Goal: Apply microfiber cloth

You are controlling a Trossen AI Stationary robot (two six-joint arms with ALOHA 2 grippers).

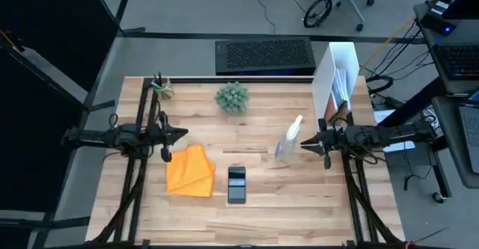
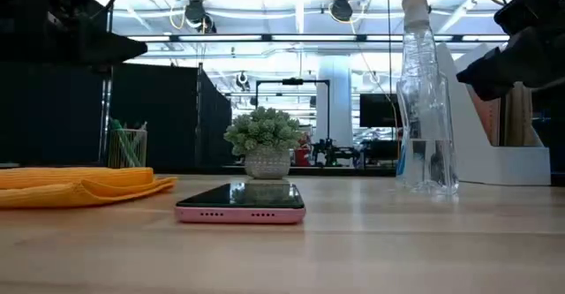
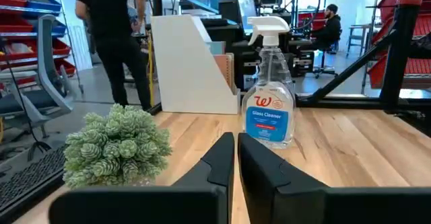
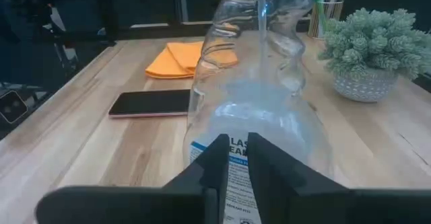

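Left pincer (image 1: 178,135) hovers nearly closed above the orange microfiber cloth (image 1: 191,170); right pincer (image 1: 305,143), narrow, sits just beside the spray bottle (image 1: 289,141).
Clear liquid fills the bottle's lower part.

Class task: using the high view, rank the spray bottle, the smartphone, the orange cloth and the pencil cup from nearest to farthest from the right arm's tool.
Measured from the right tool:
1. Spray bottle, just off its tip, toward the table's middle.
2. Smartphone, near the front edge, centre.
3. Microfiber cloth, left of the phone, by the left tool.
4. Pencil cup, far back-left corner.
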